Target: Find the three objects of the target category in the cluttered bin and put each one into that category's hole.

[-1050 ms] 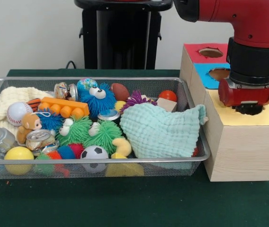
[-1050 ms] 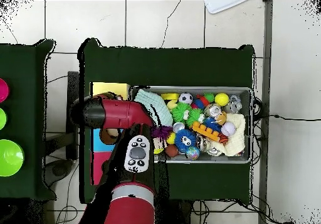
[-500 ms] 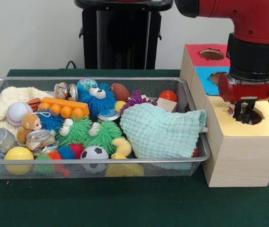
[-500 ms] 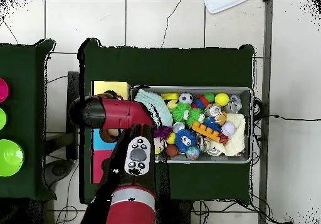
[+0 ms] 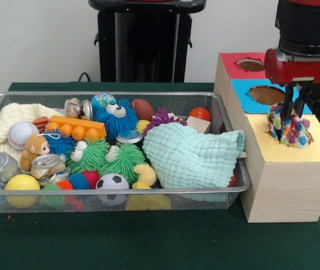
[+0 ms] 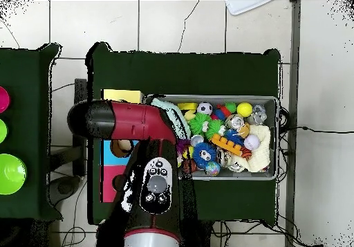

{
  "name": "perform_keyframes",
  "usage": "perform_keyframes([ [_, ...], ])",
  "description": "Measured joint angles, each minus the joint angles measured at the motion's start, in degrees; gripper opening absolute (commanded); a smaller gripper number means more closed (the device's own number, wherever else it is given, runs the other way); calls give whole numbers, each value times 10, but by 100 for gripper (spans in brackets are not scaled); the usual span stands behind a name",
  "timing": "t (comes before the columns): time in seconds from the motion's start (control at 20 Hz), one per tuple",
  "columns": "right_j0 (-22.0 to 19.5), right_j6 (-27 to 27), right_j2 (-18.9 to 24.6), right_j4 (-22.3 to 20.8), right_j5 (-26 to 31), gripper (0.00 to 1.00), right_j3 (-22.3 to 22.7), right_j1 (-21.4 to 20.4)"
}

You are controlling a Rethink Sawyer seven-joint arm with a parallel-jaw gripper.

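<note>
A patchwork cloth (image 5: pixel 287 130) of many colours sticks up out of the hole in the yellow top of the wooden box (image 5: pixel 287 185). My gripper (image 5: pixel 293 115) hangs straight above that hole, and its dark fingers (image 5: pixel 288 107) reach down into the bunched top of the cloth, shut on it. In the wire bin (image 5: pixel 109 192) a mint green cloth (image 5: pixel 191 154) lies at the right end and a cream cloth (image 5: pixel 13 119) at the left end. The overhead view shows the red arm (image 6: pixel 131 123) covering the box, so the gripper and the patchwork cloth are hidden there.
The box also has a blue hole (image 5: pixel 267 94) and a red hole (image 5: pixel 251 63) behind the yellow one. The bin (image 6: pixel 214 99) holds fuzzy toys, balls, cans, an orange block (image 5: pixel 75 128) and a toy monkey (image 5: pixel 33 149).
The gripper has risen from inside the yellow hole to just above it. The patchwork cloth, hidden before, now stands out of the hole under it.
</note>
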Motion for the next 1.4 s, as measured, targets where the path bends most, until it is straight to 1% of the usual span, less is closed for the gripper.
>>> perform_keyframes([
  [0.05, -1, 0, 0, 0, 1, 0, 0, -2],
  [0.1, -3, 0, 0, -1, 5, 100, 0, -13],
  [0.65, -5, 0, 0, -10, 6, 100, 0, -31],
  [1.05, -6, 0, 0, -11, 20, 100, 0, -38],
  [1.25, -7, 0, -2, -11, 49, 100, 0, -47],
  [1.4, -10, 0, -4, -17, 83, 100, 0, -58],
])
